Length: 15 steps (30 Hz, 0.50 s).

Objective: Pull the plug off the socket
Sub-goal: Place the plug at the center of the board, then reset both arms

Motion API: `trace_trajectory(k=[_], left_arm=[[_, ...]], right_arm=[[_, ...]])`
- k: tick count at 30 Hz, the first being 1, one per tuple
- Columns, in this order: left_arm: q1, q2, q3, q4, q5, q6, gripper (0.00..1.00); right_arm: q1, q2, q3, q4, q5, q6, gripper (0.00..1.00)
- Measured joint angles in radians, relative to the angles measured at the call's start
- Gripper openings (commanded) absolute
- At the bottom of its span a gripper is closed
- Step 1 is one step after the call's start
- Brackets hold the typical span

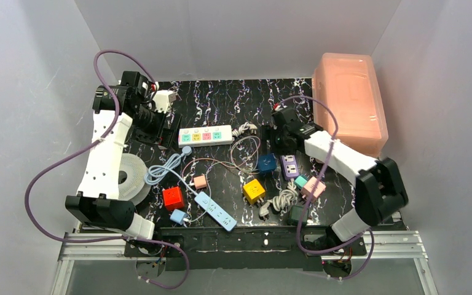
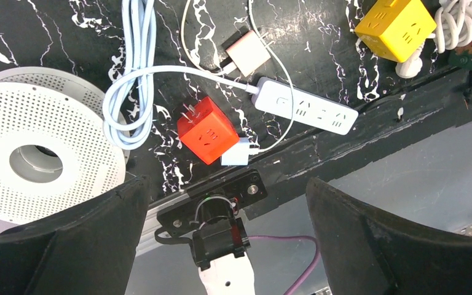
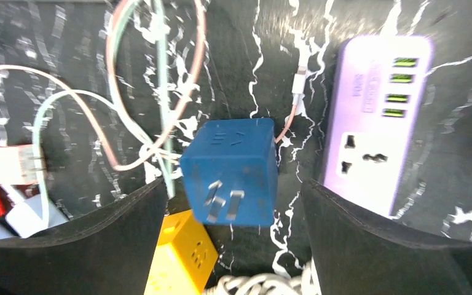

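Note:
The socket (image 1: 206, 135), a long white power strip with pastel outlet faces, lies at the back centre of the mat; I see no plug in any face. My left gripper (image 1: 156, 134) hovers at its left end, open and empty; in the left wrist view (image 2: 226, 203) its fingers stand wide apart and the strip is out of view. My right gripper (image 1: 276, 146) is open, right of the strip. A blue cube plug (image 3: 229, 171) with prongs up lies between and below its fingers, untouched and blurred; it also shows in the top view (image 1: 267, 162).
A pink lidded box (image 1: 350, 101) stands back right. A white perforated disc (image 1: 132, 175), a red cube (image 1: 173, 197), a slim light-blue strip (image 1: 215, 211), a yellow cube (image 1: 254, 190), a purple strip (image 1: 291, 166) and loose cables crowd the mat.

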<state>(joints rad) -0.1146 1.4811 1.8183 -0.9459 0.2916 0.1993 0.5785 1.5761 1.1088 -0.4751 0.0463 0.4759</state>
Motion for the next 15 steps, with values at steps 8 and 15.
trace_trajectory(k=[8,15], left_arm=[[0.033,-0.005,0.000,0.002,-0.023,-0.039,0.98],[0.091,-0.022,-0.040,0.004,-0.030,-0.075,0.98]], right_arm=[[0.000,-0.333,0.137,-0.058,0.108,-0.067,0.89],[0.000,-0.532,0.141,-0.101,0.202,-0.113,0.89]])
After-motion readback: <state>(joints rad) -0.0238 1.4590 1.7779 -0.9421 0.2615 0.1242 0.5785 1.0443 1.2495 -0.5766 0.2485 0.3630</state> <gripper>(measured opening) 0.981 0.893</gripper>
